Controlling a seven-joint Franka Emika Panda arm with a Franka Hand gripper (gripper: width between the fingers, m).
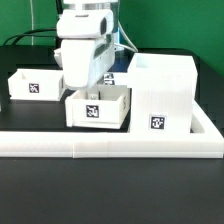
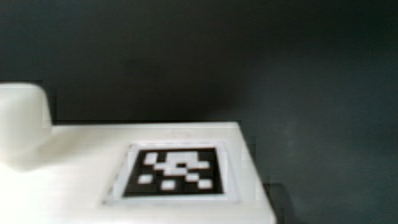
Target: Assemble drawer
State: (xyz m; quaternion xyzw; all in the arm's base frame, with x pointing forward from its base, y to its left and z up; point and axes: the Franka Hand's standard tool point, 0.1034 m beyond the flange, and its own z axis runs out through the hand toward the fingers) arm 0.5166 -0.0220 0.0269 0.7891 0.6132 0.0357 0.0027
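At frame centre the white two-finger gripper [image 1: 88, 91] hangs over the small white open-topped plastic drawer [image 1: 98, 112] beside the tall white cube-shaped housing [image 1: 160, 85]. Whether its jaws grip anything cannot be told.

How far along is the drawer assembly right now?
Done: nothing fitted; the middle drawer and the left box both sit outside the housing. In hand: the tool is down at the middle drawer, grip unclear. Left: probably getting both into the housing.
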